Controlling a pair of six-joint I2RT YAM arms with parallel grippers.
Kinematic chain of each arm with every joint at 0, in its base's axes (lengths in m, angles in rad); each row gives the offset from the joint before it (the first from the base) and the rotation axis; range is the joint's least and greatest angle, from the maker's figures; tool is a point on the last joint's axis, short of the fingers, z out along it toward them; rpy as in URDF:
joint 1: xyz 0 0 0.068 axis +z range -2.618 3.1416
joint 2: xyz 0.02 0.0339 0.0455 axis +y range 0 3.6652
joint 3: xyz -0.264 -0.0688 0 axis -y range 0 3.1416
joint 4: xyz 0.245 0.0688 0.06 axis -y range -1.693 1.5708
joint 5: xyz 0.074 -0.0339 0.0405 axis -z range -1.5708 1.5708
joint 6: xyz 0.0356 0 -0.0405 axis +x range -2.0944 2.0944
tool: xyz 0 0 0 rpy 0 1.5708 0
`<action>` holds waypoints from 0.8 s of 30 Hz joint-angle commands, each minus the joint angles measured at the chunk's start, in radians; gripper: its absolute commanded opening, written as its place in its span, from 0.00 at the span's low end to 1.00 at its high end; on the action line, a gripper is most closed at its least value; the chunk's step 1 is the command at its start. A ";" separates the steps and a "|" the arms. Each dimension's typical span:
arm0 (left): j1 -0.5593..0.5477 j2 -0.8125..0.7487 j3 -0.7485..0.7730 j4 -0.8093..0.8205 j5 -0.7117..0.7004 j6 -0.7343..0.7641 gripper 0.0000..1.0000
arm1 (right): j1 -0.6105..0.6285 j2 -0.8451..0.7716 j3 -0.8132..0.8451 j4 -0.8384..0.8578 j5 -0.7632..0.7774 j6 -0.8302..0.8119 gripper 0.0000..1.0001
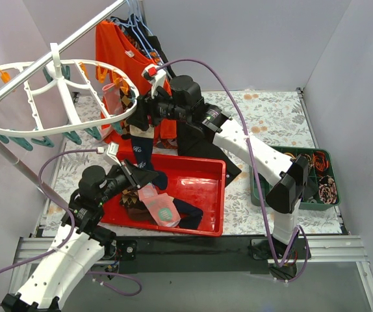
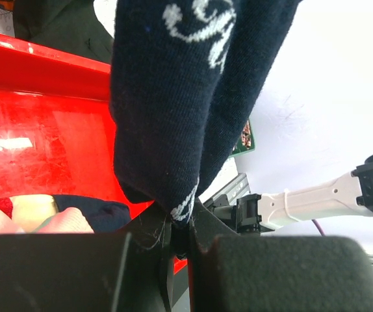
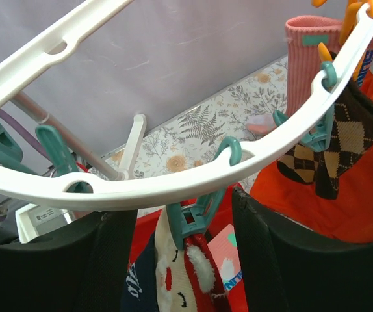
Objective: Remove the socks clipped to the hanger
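Observation:
The white oval hanger (image 1: 56, 71) hangs at the upper left; its rim (image 3: 173, 182) crosses the right wrist view. My right gripper (image 3: 183, 224) is open, its fingers on either side of a teal clip (image 3: 196, 218) that holds a red and cream sock (image 3: 186, 286). It also shows in the top view (image 1: 138, 110). A pink sock (image 3: 310, 58) and a brown argyle sock (image 3: 342, 136) hang clipped further along. My left gripper (image 2: 181, 231) is shut on the lower end of a hanging navy sock (image 2: 173, 97) with white pattern, above the red tray (image 1: 206, 170).
The red tray holds a pink sock (image 1: 160, 207), a navy sock (image 1: 188, 211) and a brown one (image 1: 131, 200). An orange shirt (image 1: 116, 49) and a black garment (image 1: 196, 140) hang behind. A green bin (image 1: 320, 156) stands at the right. A slanted rail (image 1: 17, 162) carries the hanger.

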 commanded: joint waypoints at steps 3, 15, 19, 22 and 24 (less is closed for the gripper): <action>0.005 -0.042 0.002 -0.055 0.020 -0.004 0.00 | -0.011 -0.004 0.045 0.059 0.011 0.026 0.62; 0.005 -0.078 -0.005 -0.155 0.011 0.004 0.00 | -0.014 0.001 0.047 0.069 0.011 0.073 0.04; 0.005 -0.093 -0.019 -0.226 0.032 0.013 0.00 | -0.014 -0.012 0.036 0.064 0.015 0.086 0.01; 0.005 -0.114 -0.033 -0.285 0.066 0.015 0.00 | -0.011 -0.019 0.028 0.047 0.027 0.084 0.01; 0.004 -0.140 -0.039 -0.322 0.085 0.016 0.02 | -0.006 -0.024 0.028 0.032 0.048 0.075 0.01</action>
